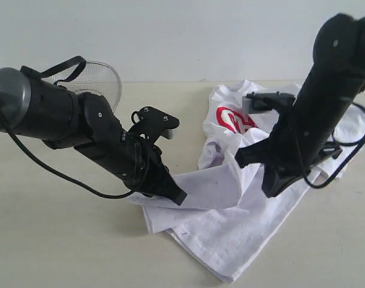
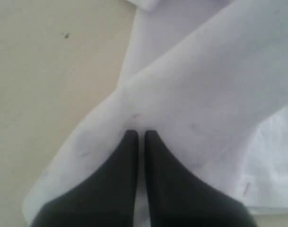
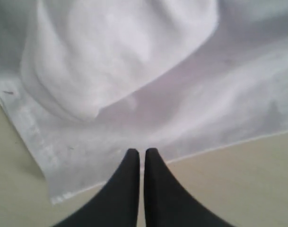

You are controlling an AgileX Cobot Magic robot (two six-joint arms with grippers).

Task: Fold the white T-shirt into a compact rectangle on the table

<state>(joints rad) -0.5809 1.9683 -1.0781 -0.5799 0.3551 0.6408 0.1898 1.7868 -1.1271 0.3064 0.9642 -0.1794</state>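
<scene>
The white T-shirt (image 1: 230,210) lies crumpled on the table (image 1: 62,240), its red lettering (image 1: 233,120) showing at the far side. My left gripper (image 1: 177,197) is shut, its tips down on the shirt's left edge; in the left wrist view the black fingers (image 2: 129,156) lie over a white fold (image 2: 191,90), and I see no cloth drawn up between them. My right gripper (image 1: 270,191) is also shut and hangs over the middle of the shirt. In the right wrist view its tips (image 3: 140,152) stand just above the hem (image 3: 219,147), with bunched cloth beyond.
A round wire-mesh basket (image 1: 101,81) stands at the back left behind the left arm. A bunched hump of cloth (image 3: 120,52) rises ahead of the right gripper. Bare tabletop (image 2: 44,71) stretches left of and in front of the shirt.
</scene>
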